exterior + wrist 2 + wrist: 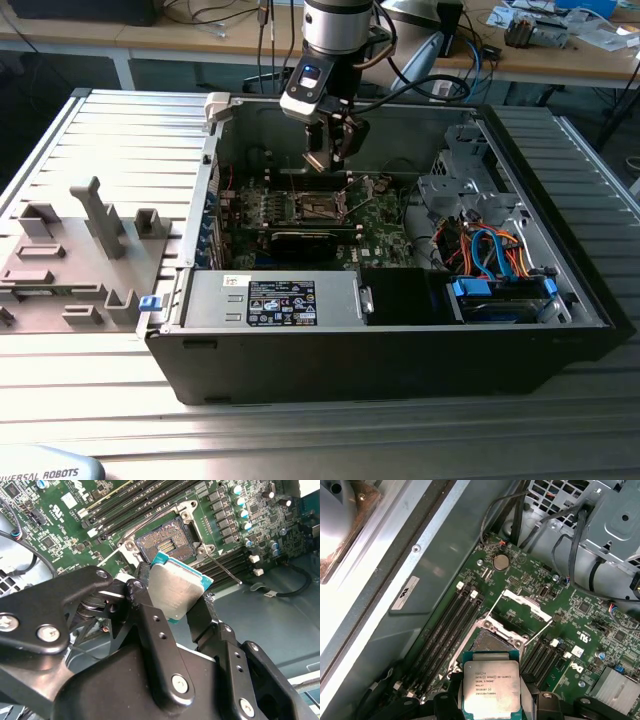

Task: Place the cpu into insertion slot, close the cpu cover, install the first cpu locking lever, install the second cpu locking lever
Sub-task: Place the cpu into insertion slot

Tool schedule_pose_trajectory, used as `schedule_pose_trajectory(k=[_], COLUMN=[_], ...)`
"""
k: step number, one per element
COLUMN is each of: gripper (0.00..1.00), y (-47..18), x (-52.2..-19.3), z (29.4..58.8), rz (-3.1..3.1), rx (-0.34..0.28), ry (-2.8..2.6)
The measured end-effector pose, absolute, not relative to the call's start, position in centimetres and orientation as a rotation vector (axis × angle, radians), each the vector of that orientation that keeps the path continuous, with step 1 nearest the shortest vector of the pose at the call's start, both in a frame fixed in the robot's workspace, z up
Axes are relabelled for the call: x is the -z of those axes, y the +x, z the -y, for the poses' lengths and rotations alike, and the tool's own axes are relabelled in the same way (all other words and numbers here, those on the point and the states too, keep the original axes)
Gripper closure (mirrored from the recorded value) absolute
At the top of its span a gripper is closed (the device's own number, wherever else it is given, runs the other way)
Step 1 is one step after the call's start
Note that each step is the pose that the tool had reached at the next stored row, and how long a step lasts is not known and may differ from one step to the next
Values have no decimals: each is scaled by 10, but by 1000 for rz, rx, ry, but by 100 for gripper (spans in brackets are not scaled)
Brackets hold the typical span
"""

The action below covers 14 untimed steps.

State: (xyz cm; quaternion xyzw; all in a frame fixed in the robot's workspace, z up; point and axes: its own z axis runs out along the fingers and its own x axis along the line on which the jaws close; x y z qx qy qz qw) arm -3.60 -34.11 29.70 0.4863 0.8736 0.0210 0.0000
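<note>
- Fingers (150, 615) are clamping the cpu (177, 592) by opposite edges.
- The second wrist view is showing the insertion slot (165, 540) uncovered, apart from the chip.
- The first wrist view is showing the cpu cover (526, 605) standing swung open.
- The exterior view is showing the gripper (333, 150) hanging inside the computer case (300, 370), with the slot at six o'clock from it.

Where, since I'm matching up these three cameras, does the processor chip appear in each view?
Exterior view: held at the tips of the gripper, above the socket; too small to pick out by itself.
Second wrist view: the chip sits clamped between the black fingers, close to the socket.
First wrist view: the chip is nearer the camera than the socket.
Shared landmark: the open socket.
</note>
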Motion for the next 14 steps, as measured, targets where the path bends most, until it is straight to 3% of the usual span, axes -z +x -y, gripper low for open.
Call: schedule_pose_trajectory(k=[14], gripper=[46], y=[-36], x=[-297], z=[341], rz=[-2732], rx=[-66], ry=[1548])
